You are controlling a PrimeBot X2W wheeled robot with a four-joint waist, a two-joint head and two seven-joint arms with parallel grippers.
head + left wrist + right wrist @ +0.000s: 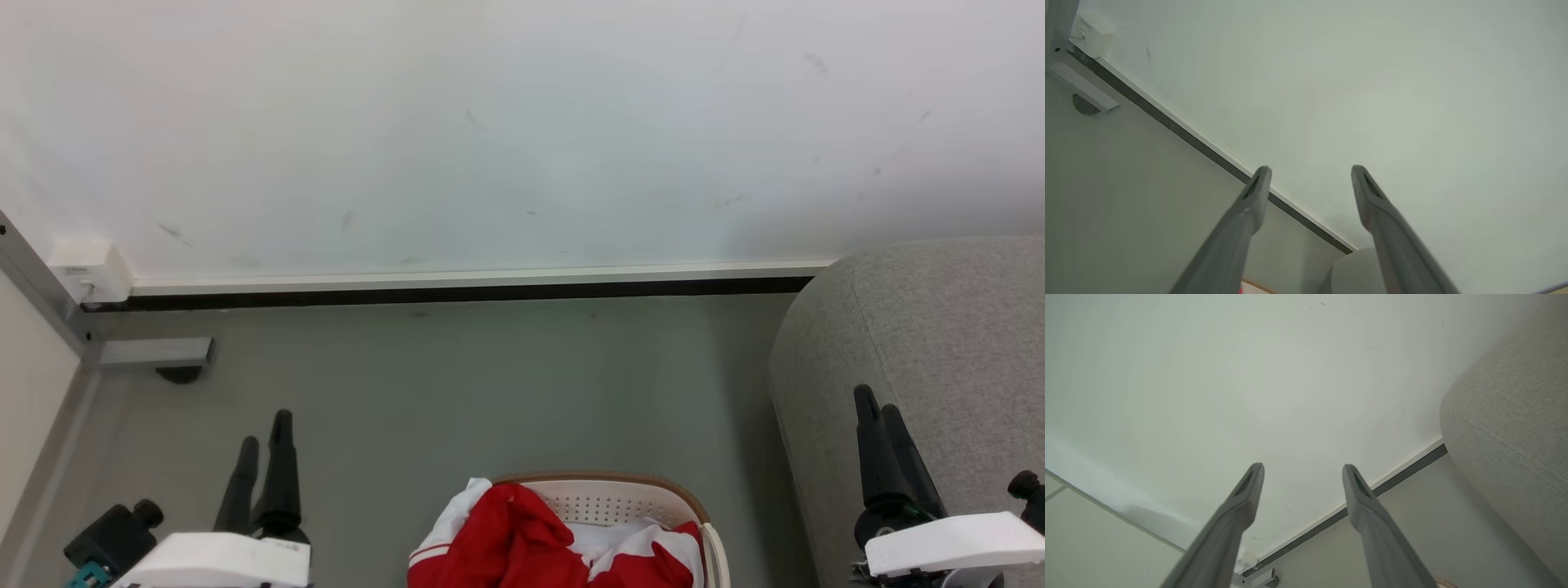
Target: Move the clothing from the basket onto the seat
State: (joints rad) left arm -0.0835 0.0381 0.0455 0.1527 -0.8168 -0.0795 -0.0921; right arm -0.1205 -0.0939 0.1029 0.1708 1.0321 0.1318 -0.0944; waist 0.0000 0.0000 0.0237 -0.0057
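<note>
The red clothing point(522, 535) with white panels lies heaped in the cream basket point(620, 498) at the bottom middle of the head view, and spills over its left rim. The grey seat point(939, 343) stands to the right of the basket; its rounded corner point(1515, 416) fills the right side of the right wrist view. My left gripper point(263, 441) hangs open over the floor, left of the basket. In front of the seat my right gripper point(878, 404) is raised, open, with nothing in it. Both wrist views show spread fingers point(1253, 196) and fingers point(1359, 494) pointing at the wall.
A white wall with a white and dark skirting strip point(473, 286) runs across behind the grey floor. A white box point(90, 269) sits at the wall's left corner, beside a grey frame foot point(155, 355).
</note>
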